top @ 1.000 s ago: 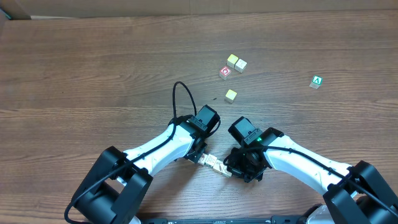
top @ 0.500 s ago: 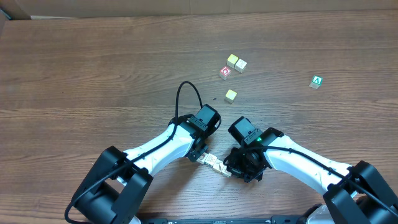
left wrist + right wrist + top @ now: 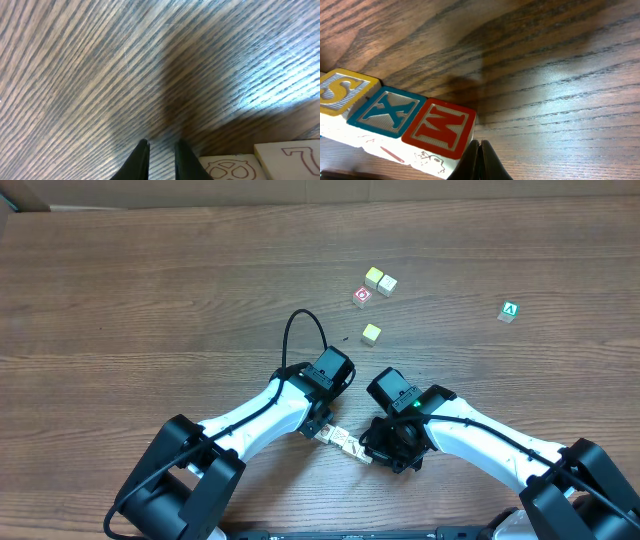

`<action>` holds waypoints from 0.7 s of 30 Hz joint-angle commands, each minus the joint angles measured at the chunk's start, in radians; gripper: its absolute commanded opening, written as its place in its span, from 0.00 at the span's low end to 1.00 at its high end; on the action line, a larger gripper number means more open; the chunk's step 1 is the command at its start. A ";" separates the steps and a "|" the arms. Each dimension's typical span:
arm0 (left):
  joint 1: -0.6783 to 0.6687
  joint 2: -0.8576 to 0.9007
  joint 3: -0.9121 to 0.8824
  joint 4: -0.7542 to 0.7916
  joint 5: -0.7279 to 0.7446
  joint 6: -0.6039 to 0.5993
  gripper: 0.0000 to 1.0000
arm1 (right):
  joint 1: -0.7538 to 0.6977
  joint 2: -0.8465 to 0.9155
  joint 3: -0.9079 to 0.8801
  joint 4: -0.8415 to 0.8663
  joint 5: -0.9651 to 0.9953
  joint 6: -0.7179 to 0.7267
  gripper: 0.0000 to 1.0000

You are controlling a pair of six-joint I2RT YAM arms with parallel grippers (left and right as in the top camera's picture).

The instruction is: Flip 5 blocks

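With left fingers [image 3: 141, 161] barely parted and empty, right fingers [image 3: 488, 161] pressed together beside the blocks [image 3: 440, 126]: looked light, rigid, slick; wanted opposite side faces.

— What's the table [image 3: 150, 280] like?
— Brown wood grain, smooth, with a pale sheen where the light catches it.
— And the blocks [image 3: 395, 117]?
— Pale bare wood, matt. Their raised letters carry red, blue and yellow paint. My right gripper [image 3: 479, 150] looks like dark matt plastic.

Brown wood-grain table [image 3: 140, 290]; soft glare
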 commanded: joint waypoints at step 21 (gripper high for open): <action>-0.014 0.039 -0.022 -0.043 -0.013 -0.237 0.09 | 0.016 -0.002 0.013 0.034 -0.018 -0.001 0.04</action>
